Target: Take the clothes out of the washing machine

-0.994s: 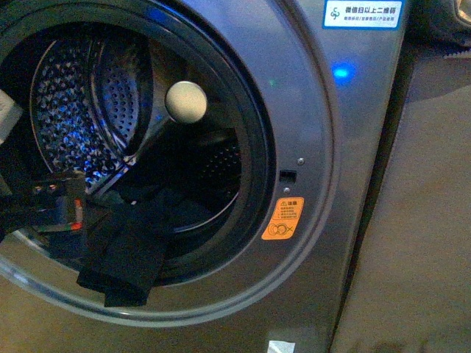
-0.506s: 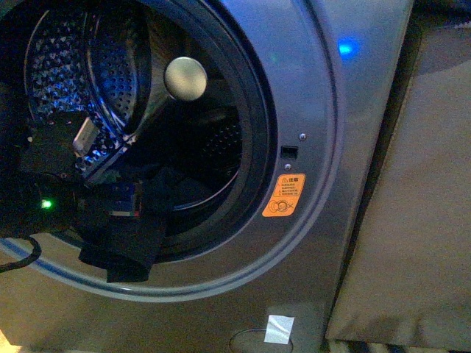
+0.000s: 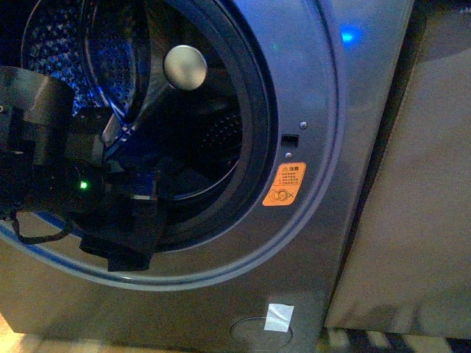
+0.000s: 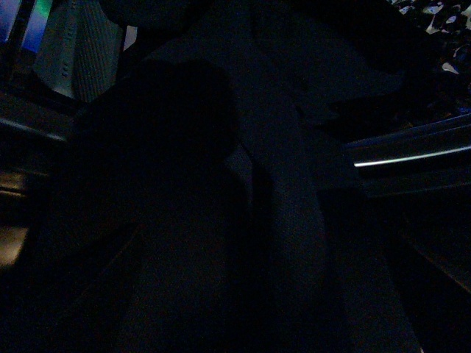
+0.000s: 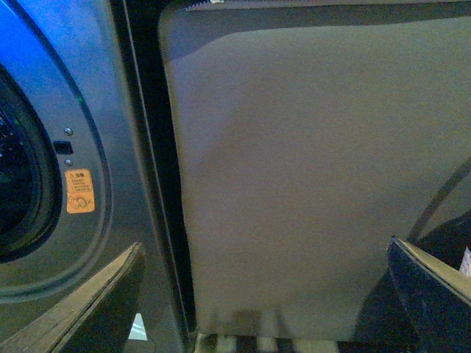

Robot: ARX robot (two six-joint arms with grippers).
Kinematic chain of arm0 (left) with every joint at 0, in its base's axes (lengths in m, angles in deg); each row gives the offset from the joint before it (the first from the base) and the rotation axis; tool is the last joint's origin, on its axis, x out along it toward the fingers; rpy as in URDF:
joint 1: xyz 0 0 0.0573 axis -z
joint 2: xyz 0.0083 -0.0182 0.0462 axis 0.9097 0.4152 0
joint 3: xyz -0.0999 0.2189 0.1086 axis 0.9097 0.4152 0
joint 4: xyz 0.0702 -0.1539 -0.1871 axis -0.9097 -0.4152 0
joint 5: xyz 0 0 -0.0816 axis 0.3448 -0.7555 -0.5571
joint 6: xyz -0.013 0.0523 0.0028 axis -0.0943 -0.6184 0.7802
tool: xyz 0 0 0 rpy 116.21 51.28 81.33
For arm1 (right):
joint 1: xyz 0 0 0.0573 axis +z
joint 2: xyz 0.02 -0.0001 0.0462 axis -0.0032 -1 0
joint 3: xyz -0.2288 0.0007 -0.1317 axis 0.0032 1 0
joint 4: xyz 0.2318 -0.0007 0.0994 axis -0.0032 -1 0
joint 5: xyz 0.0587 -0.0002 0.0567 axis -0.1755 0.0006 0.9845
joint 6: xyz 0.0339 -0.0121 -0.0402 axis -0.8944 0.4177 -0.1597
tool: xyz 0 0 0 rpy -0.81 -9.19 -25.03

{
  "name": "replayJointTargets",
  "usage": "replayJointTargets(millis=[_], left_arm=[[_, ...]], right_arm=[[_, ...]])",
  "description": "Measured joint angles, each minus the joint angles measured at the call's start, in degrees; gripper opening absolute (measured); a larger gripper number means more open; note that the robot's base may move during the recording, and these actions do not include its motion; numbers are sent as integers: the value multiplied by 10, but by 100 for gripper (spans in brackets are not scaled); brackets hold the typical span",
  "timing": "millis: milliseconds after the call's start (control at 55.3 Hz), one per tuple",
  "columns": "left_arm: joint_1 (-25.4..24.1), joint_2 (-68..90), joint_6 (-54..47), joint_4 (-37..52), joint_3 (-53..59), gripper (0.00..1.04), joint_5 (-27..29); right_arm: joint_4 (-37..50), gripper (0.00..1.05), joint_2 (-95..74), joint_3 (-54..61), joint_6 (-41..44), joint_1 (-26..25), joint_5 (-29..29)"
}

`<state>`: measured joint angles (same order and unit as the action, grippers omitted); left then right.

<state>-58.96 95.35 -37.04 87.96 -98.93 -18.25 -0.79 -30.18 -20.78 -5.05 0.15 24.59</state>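
Note:
The washing machine is a grey front-loader with its drum opening facing me. Dark clothes hang limp over the lower rim of the opening, at its left. My left arm reaches in from the left, a green light on its black body, and the left gripper is open just above the clothes. The left wrist view is dark. In the right wrist view, my right gripper stands open and holds nothing, off to the right of the machine, facing a beige panel.
A round metal knob sits inside the perforated drum. An orange sticker marks the door frame. A tall beige panel stands right of the machine, with a dark gap between them.
My left arm has come further in from the left and now covers more of the drum opening, closer to the clothes. The clothes still hang over the rim.

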Motion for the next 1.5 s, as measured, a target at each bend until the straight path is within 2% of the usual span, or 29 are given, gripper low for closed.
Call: replayJointTargets(millis=[741,1501], left_arm=[[5,59,-44,-68,-65,98,23],[2,84,-9,-103,-176,98,23]], right_arm=[[0,97,0,0,0,0,0],[0,97,0,0,0,0,0]])
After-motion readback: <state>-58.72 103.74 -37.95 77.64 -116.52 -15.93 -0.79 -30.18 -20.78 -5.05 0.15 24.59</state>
